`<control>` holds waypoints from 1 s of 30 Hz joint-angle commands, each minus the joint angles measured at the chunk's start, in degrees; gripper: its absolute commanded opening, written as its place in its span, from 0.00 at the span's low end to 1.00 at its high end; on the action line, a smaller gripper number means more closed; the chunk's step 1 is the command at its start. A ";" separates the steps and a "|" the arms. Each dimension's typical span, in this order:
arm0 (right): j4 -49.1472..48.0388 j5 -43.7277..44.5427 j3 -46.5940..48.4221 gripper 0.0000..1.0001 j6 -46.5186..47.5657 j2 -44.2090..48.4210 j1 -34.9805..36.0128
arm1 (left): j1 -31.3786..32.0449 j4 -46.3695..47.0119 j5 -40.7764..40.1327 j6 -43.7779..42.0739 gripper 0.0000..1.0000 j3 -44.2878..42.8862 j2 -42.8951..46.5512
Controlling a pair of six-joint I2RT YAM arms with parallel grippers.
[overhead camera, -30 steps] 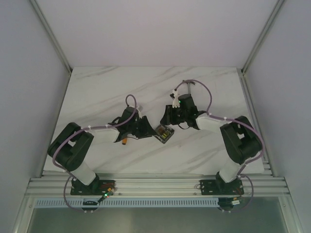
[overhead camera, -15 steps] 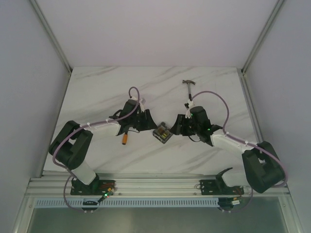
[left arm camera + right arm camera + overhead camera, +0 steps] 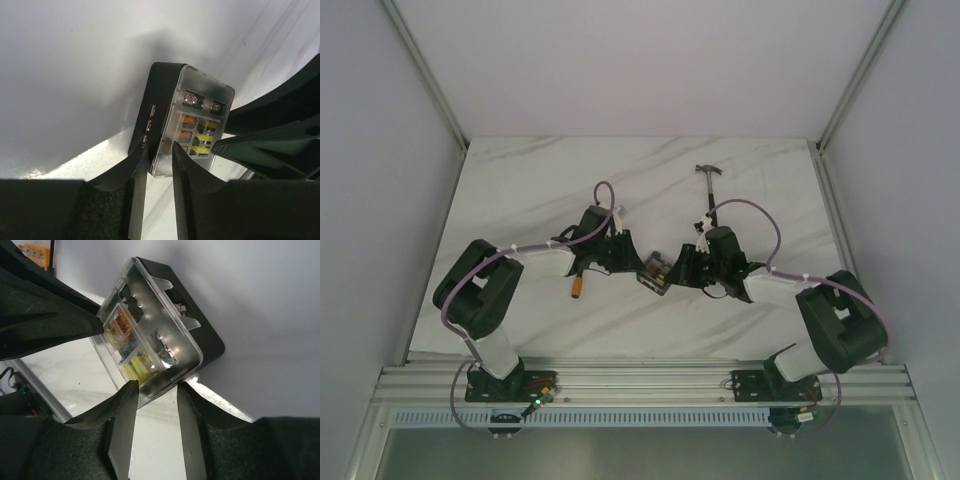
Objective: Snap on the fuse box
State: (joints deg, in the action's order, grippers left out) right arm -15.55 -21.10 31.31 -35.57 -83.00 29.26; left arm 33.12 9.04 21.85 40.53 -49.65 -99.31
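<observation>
The fuse box (image 3: 657,270) is a small black box with a clear lid (image 3: 200,107) over yellow and orange fuses, and it sits mid-table between both arms. My left gripper (image 3: 632,260) comes at it from the left. In the left wrist view that gripper (image 3: 159,147) pinches the box's near edge, one finger on the black side and one on the lid. My right gripper (image 3: 680,268) meets it from the right. In the right wrist view it (image 3: 156,386) is still part open at the edge of the fuse box (image 3: 160,335).
A small hammer (image 3: 708,178) lies on the marble table (image 3: 520,190) behind the right arm. An orange cylinder (image 3: 578,287) lies by the left forearm. Metal rails border the table at the right and near edges.
The right arm swung round from behind the box to its right side, uncovering the hammer's handle. The left gripper barely moved. Both sets of jaws narrowed at the box.
</observation>
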 commanded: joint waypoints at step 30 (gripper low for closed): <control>6.32 -4.82 20.19 0.56 14.63 -14.23 -3.04 | -3.46 3.62 -7.12 10.35 0.54 11.81 13.20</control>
State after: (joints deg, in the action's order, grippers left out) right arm -8.12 -24.84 50.17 -21.98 -98.17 26.61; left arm 32.29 12.82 16.71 49.93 -39.03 -87.85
